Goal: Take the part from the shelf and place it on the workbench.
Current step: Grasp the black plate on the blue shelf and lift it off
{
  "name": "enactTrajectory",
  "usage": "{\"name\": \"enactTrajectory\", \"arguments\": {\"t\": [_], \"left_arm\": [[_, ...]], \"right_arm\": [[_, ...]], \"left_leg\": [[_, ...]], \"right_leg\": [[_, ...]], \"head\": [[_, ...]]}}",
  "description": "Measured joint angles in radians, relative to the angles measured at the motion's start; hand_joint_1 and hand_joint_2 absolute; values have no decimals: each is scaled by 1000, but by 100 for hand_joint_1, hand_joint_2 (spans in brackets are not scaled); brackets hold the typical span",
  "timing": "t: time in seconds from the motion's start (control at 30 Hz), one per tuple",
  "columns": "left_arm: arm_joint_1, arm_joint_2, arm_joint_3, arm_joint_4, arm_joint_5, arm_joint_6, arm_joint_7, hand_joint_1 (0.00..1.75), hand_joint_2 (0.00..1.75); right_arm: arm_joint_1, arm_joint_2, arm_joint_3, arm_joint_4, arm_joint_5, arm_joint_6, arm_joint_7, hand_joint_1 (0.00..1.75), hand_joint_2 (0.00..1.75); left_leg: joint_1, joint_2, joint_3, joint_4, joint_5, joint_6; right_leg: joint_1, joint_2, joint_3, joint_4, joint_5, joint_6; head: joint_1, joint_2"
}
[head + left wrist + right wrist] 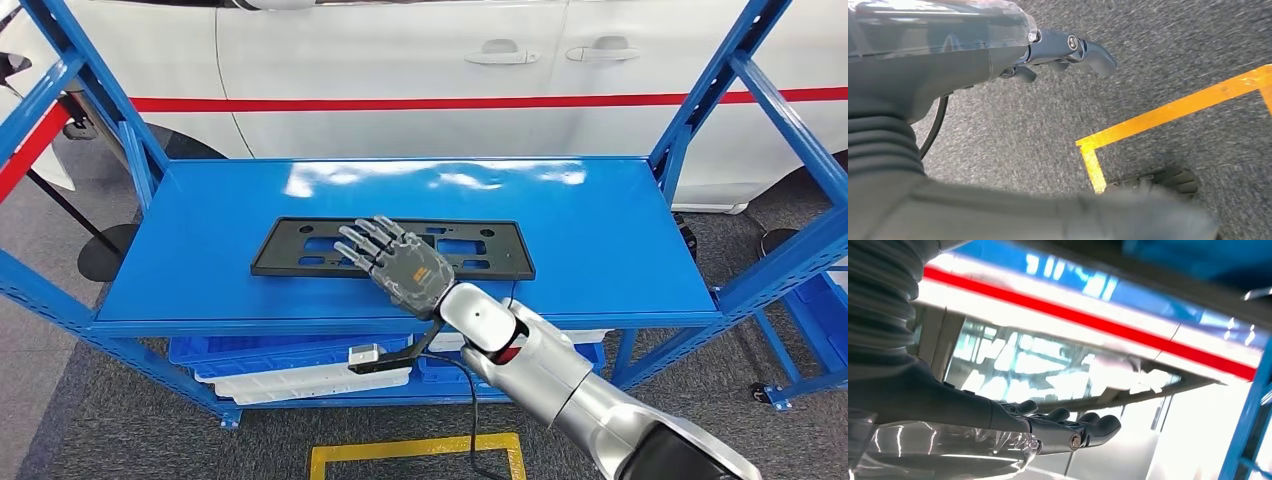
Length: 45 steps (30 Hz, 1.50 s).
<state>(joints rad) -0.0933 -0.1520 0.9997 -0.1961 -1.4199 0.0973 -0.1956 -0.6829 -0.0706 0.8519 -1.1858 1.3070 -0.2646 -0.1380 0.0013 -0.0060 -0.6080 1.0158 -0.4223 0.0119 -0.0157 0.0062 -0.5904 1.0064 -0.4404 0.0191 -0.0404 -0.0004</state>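
Black plate bracket is lying flat mid-shelf, and I'm hovering my right hand over its near edge, fingers apart, holding nothing. Reckon I'm needing to hook that edge, since it's so flat. Left hand is hanging, empty.

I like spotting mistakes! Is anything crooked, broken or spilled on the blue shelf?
Nothing stands out. The black part lies flat and square on the blue shelf, whole as far as shows, nothing spilled. The right robot hand is over its middle.

Car workshop: blue steel shelving beside a white car (floor tape too).
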Motion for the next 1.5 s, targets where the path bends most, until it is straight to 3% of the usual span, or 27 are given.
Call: {"name": "enactTrajectory", "arguments": {"t": [0.37,0.53,0.77,1.5], "left_arm": [[-7,1,0,0,-1,-8,17,0,0],[-17,0,0,0,7,-4,17,0,0],[-18,1,0,0,12,-5,17,0,0],[-26,-7,-3,0,-22,-10,40,0,0]], "right_arm": [[-106,-23,20,-7,-95,47,-50,0,175],[-121,51,60,145,-186,-22,-91,0,175],[-118,157,86,310,-202,-64,-87,0,175],[-99,263,90,491,-180,-111,-69,0,175]], "left_leg": [[0,0,0,0,0,0],[0,0,1,0,0,0],[1,0,1,-1,0,0],[0,0,1,0,0,0]], "right_leg": [[0,0,1,0,0,0],[1,0,1,0,0,0],[1,0,1,0,0,0],[1,0,1,0,0,0]], "head": [[0,0],[0,0],[0,0],[0,0]]}}
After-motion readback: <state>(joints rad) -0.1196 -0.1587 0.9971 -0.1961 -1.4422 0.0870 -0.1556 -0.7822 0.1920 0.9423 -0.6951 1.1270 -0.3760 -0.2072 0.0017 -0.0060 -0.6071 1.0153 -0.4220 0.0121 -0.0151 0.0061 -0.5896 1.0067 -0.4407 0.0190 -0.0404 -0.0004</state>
